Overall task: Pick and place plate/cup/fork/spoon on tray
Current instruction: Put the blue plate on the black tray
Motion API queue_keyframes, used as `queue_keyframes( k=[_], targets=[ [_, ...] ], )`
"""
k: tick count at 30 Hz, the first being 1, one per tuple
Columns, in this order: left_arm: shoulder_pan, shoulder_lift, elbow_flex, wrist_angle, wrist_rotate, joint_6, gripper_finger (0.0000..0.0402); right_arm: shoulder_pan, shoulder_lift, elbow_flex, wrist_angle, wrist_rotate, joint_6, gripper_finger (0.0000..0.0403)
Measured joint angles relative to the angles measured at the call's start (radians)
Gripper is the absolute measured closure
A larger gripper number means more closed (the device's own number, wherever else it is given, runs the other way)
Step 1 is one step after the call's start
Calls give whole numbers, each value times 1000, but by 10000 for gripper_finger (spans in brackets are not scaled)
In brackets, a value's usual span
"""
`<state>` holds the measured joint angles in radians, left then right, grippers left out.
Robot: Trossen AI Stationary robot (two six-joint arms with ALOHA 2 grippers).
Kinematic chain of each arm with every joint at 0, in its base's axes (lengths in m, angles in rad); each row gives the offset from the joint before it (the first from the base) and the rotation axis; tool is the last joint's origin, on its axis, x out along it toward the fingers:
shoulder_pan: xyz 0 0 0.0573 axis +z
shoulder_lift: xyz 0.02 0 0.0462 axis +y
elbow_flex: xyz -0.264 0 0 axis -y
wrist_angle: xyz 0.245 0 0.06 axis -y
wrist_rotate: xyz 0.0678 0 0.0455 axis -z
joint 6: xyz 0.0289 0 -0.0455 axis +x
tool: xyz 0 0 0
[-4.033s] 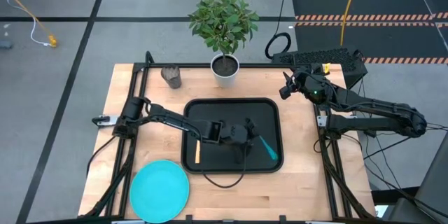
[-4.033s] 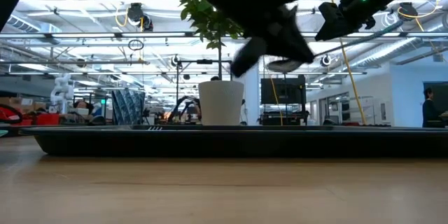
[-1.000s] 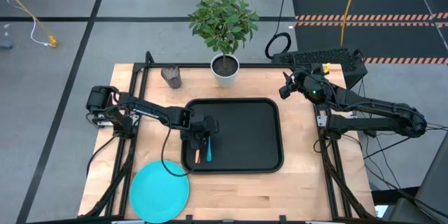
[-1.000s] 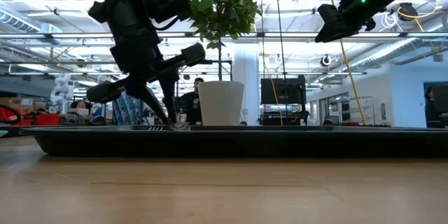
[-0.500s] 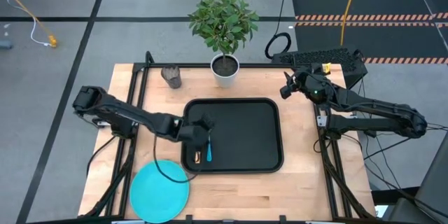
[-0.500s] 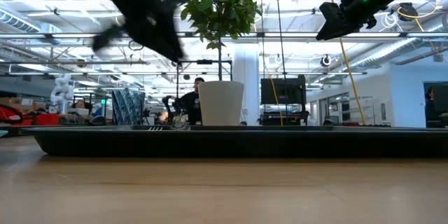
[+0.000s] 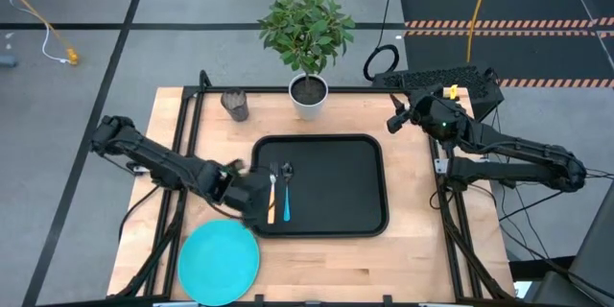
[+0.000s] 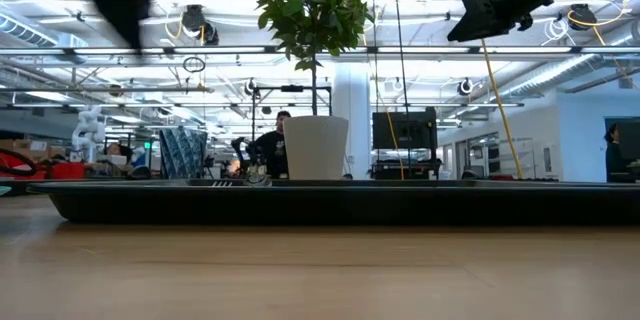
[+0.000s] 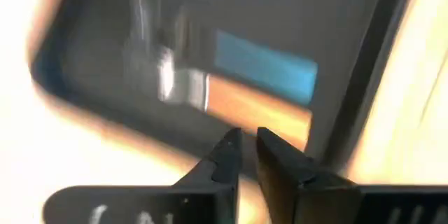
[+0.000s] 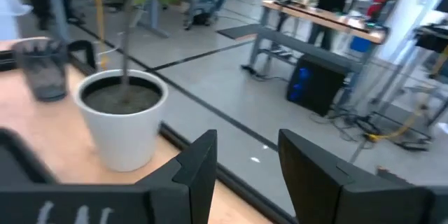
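From above, the black tray [image 7: 321,187] sits mid-table with most of its floor bare. The fork [image 7: 272,197] and spoon [image 7: 285,195] lie side by side, near its left rim. The blue plate [image 7: 219,261] rests off the tray at the table's front left corner, and the cup [image 7: 235,106] stands at the back left, near a potted plant [image 7: 308,91]. The left gripper [image 7: 251,196] hovers over the tray's left rim, having pulled back since half a second ago.

At table height, the tray's rim [image 8: 330,203] spans the wooden surface, with a bright workshop behind.

The left wrist view shows its fingers [image 9: 225,155] nearly together, holding nothing.

The right wrist view shows the right gripper [image 10: 246,155] partly open and empty, at the back right.
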<state>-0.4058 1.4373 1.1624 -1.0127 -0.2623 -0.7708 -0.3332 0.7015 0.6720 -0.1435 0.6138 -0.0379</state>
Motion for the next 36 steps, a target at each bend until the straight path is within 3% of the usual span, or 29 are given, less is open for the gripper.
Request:
queue_keyframes(
  k=[6, 12, 18, 26, 31, 36],
  targets=[
    [-33, 8, -75, -76, 152, -108, 353, 0, -2, 0, 5, -72, -29, 259],
    [2, 8, -146, -22, 439, 53, 353, 0, -1, 0, -3, -95, -61, 259],
    [91, 9, -232, -25, 606, 219, 353, 0, -1, 0, -41, -99, -64, 259],
    [183, 8, -359, 86, 744, 375, 353, 0, -1, 0, -79, -99, -46, 259],
    [210, 8, -387, 113, 715, 413, 349, 0, -1, 0, -79, -99, -26, 259],
    [225, 8, -420, 109, 711, 451, 306, 0, -1, 0, -76, -95, 18, 259]
  ],
)
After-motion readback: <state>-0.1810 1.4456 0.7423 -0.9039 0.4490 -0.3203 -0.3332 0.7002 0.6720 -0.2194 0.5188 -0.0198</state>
